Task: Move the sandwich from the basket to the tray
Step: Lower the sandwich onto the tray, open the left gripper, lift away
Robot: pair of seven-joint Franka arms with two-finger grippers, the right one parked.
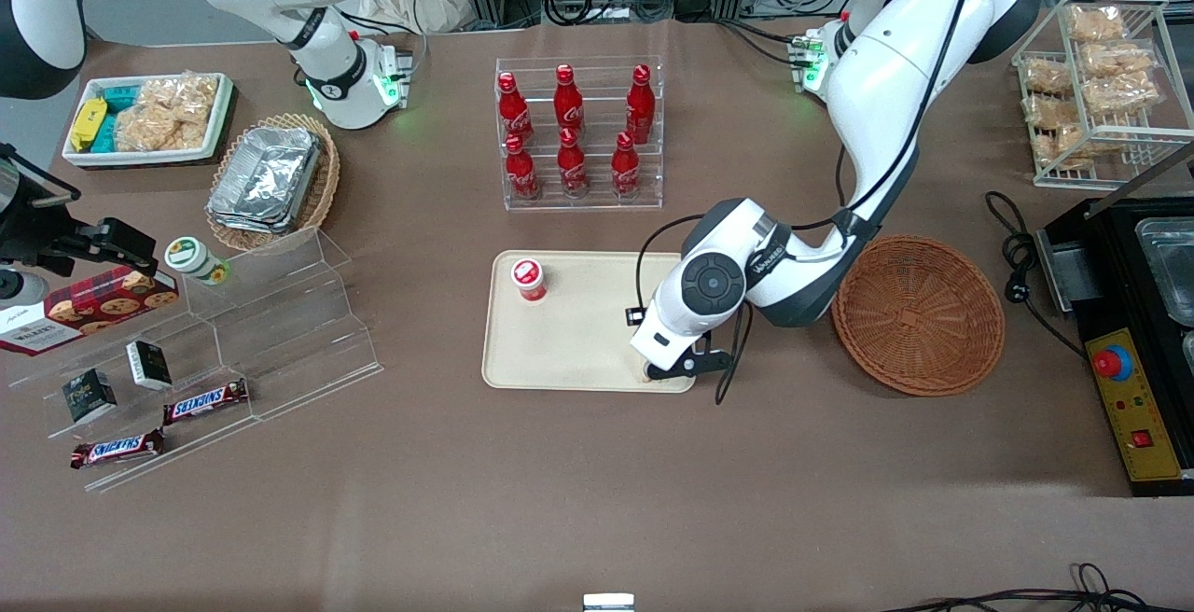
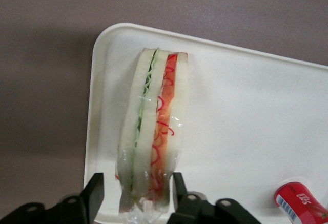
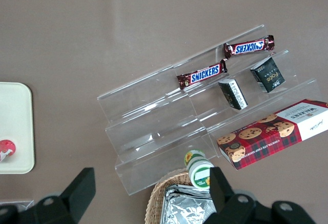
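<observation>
Cream tray [image 2: 246, 111], sandwich [image 2: 154, 131] base hidden, tool [image 2: 136, 196].

A small red cup [image 1: 529, 278] is seen standing upright, and six red cola bottles [image 1: 571, 130] are held in a clear rack farther from the front camera. Two Snickers bars [image 1: 205, 401] and a cookie box [image 1: 89, 307] are set on clear stepped shelves [image 1: 280, 332] toward the parked arm's end.

Two chocolate bars [image 3: 202, 74] on the clear stepped stand [image 3: 154, 131] read "SNICKERS". The red biscuit box [image 3: 274, 131] reads "WALKERS". A small dark box [image 3: 268, 74] reads "Fake". The gripper [image 2: 136, 198] carries no lettering.
</observation>
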